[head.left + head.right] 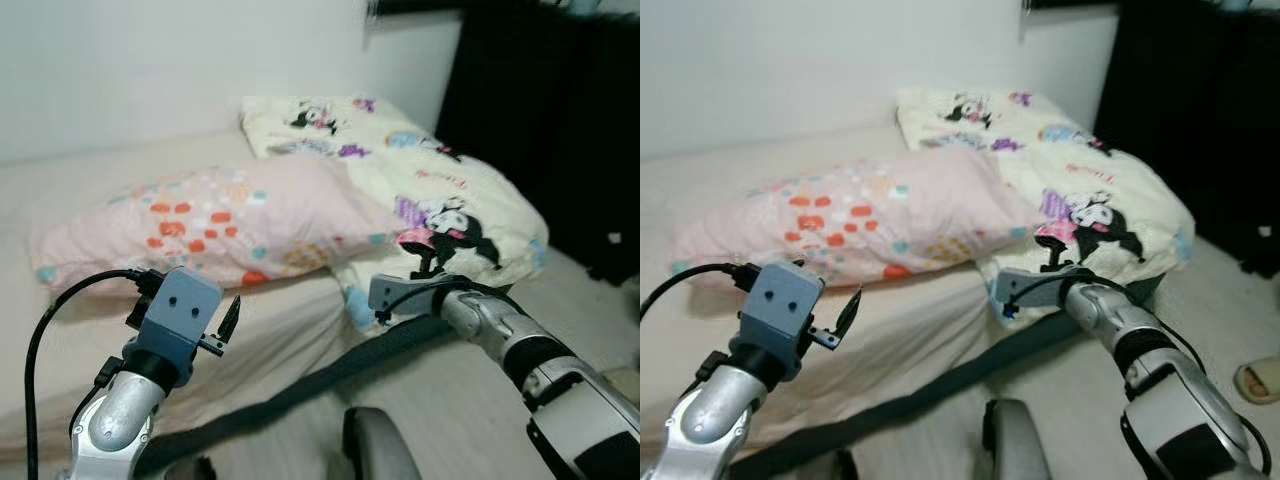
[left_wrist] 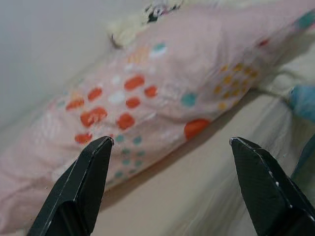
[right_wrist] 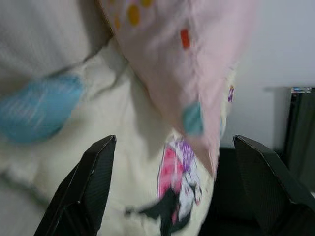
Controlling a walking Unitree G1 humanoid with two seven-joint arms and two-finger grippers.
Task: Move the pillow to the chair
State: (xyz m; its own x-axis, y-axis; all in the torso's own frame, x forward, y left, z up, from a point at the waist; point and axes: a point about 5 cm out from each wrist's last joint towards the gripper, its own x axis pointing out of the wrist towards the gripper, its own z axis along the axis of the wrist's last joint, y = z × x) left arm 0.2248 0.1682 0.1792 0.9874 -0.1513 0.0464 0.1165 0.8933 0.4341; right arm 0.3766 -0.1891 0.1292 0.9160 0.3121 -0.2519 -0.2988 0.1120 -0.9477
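A long pink pillow (image 1: 215, 225) with orange, white and teal spots lies across the bed (image 1: 60, 185), one end resting on a cream cartoon-print quilt (image 1: 450, 205). My left gripper (image 1: 232, 322) is open, held above the mattress just in front of the pillow's middle; its fingers (image 2: 83, 182) frame the pillow (image 2: 147, 108) without touching it. My right gripper (image 3: 172, 182) is open too, its wrist (image 1: 400, 292) near the bed's edge by the pillow's right end (image 3: 192, 64) and the quilt (image 3: 123, 128).
A white wall (image 1: 150, 70) runs behind the bed. A dark curtain or wardrobe (image 1: 560, 120) stands on the right. The bed's dark base edge (image 1: 330, 375) runs diagonally before me, with light floor (image 1: 460, 410) below. A slipper (image 1: 1260, 380) lies on the floor at far right.
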